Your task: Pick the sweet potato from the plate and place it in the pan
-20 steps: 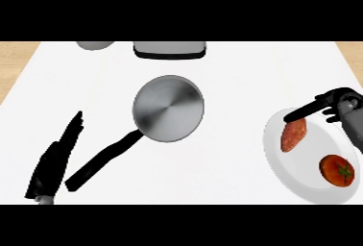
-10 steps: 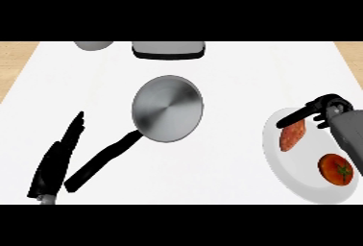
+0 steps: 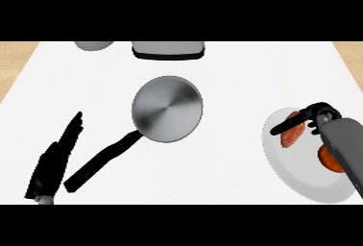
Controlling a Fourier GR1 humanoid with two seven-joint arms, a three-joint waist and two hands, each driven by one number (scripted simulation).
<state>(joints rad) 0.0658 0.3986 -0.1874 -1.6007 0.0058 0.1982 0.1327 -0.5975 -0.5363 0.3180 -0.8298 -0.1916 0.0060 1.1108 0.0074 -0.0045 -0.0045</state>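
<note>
The reddish-brown sweet potato (image 3: 291, 138) lies on the left part of the white plate (image 3: 297, 175) at the right of the counter. My right hand (image 3: 317, 116) hovers right over it. One finger reaches left across its top and the others point down beside it, still spread. The grey forearm hides part of an orange-red round item (image 3: 326, 158) on the same plate. The steel pan (image 3: 168, 108) sits mid-counter, its black handle (image 3: 102, 161) pointing to the lower left. My left hand (image 3: 60, 153) rests open at the lower left, fingers straight.
A grey bowl (image 3: 93, 45) and a white container with a dark base (image 3: 168, 50) stand along the counter's far edge. Bare white counter (image 3: 234, 158) lies between the pan and the plate. Wooden strips show past both side edges.
My right hand has come down and slightly left, from above the plate's far rim onto the sweet potato. The left hand, pan and plate have not moved.
</note>
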